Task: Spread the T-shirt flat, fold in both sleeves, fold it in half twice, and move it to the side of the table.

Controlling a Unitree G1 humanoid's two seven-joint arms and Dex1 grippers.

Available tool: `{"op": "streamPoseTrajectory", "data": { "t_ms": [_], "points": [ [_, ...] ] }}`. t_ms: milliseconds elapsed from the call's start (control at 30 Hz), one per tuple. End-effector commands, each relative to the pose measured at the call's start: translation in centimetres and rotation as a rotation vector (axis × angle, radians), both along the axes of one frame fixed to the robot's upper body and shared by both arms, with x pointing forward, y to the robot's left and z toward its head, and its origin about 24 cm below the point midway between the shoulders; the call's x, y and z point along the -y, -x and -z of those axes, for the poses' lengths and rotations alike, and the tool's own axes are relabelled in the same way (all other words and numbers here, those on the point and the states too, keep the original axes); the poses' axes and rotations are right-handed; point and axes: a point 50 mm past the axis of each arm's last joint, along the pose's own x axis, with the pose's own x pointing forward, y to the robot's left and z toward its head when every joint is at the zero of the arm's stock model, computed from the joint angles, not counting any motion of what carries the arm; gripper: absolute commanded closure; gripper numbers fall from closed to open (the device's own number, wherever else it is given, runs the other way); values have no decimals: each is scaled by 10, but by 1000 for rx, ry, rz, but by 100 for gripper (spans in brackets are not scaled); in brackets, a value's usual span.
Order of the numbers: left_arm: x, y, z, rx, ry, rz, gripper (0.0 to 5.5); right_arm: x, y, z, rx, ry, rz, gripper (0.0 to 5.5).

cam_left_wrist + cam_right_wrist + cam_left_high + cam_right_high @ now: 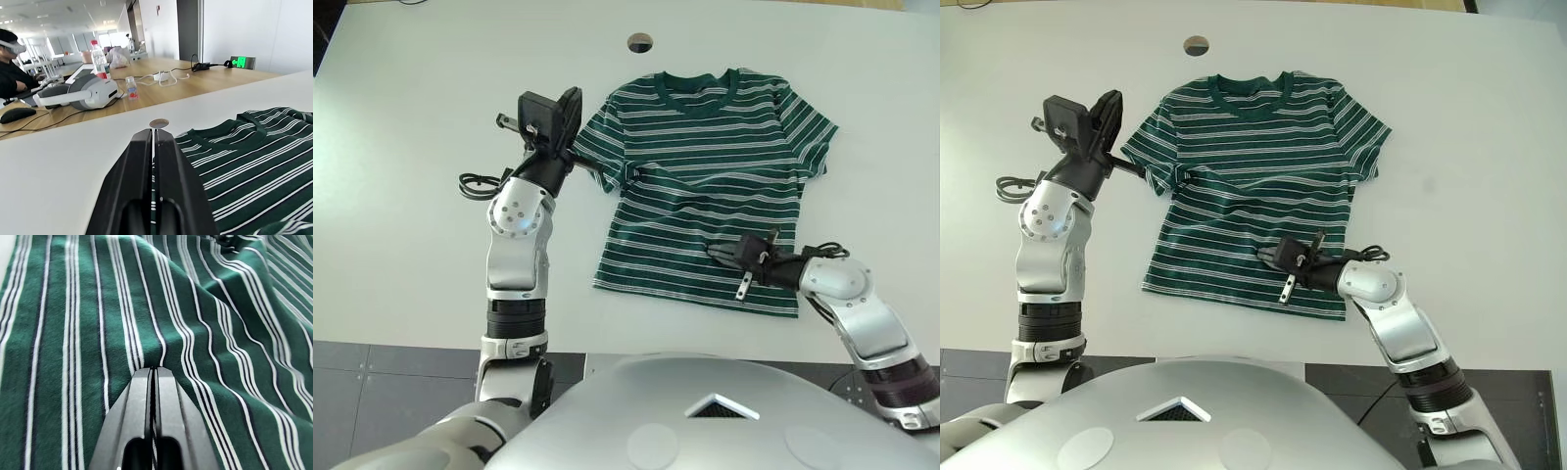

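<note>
Right tool (152, 369) tips amid T-shirt (705, 176) puckers

Silver screw-dotted arms (517, 259), black cables (475, 183), black left hand (572, 103) and right hand (715, 251)

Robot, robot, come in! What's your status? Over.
Left gripper shut empty, raised near T-shirt sleeve. Right gripper shut on its lower front. Shirt spread, sleeves unfolded. Table hole beyond collar, clear of it.
</note>
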Motion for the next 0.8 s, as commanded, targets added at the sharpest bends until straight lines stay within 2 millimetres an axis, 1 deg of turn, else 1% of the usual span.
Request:
{"op": "streamPoseTrajectory", "data": {
  "t_ms": [33,200,367,400,433,500,533,567,633,767,800],
  "points": [
    [-7,-7,13,-165,2,-63,538,20,28,12,-135,138,-137,540],
    [-10,-11,29,-370,58,-104,538,32,40,7,-156,207,-239,540],
    [-13,-16,29,-422,64,-127,538,34,42,6,-130,210,-235,540],
    [-14,-16,29,-425,63,-126,521,33,39,5,-104,194,-214,540],
    [-14,-16,29,-427,61,-125,515,28,29,-2,-44,150,-171,540],
    [-16,-16,29,-431,62,-129,487,19,6,-22,76,13,-56,540],
    [-17,-16,28,-433,63,-128,467,15,-1,-33,117,-58,-16,540],
    [-18,-15,28,-437,60,-126,459,14,-5,-43,144,-117,15,540],
    [-20,-14,29,-448,50,-125,426,13,-9,-55,175,-189,46,540],
    [-28,-15,35,-492,27,-157,364,18,-18,-69,229,-253,112,540],
    [-29,-16,36,-501,19,-161,339,19,-20,-71,240,-262,130,540]
  ]
}}
